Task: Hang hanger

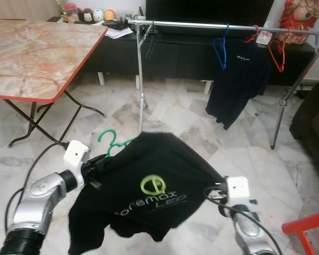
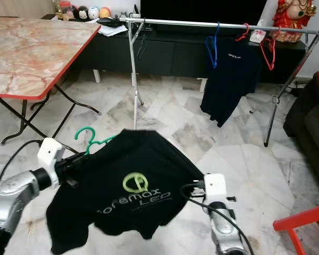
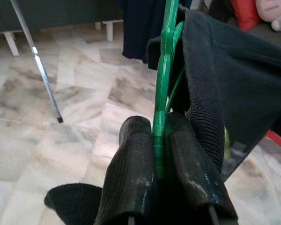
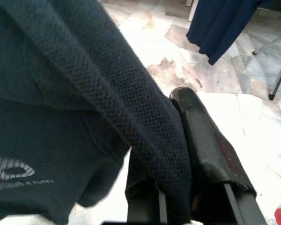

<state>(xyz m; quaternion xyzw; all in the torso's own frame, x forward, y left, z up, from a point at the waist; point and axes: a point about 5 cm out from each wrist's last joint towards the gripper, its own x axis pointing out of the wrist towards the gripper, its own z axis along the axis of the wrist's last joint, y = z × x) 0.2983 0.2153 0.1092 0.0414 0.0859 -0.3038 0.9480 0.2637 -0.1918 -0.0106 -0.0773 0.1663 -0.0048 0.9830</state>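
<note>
Two claws — left claw [image 3: 159, 154] clamps one green hanger [image 1: 112, 142], right claw [image 4: 187, 154] pinches one black shirt [image 1: 149, 186]

A T-shirt on a hanger [image 1: 112, 142] was held low centre; a clothes rail [image 1: 202, 25] stood behind, a folding table [image 1: 37, 53] upper left.

The black shirt [image 1: 149, 186] reads "oremax LED" under a green logo.

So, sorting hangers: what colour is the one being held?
Green hanger, clearest in the left wrist view.
</note>
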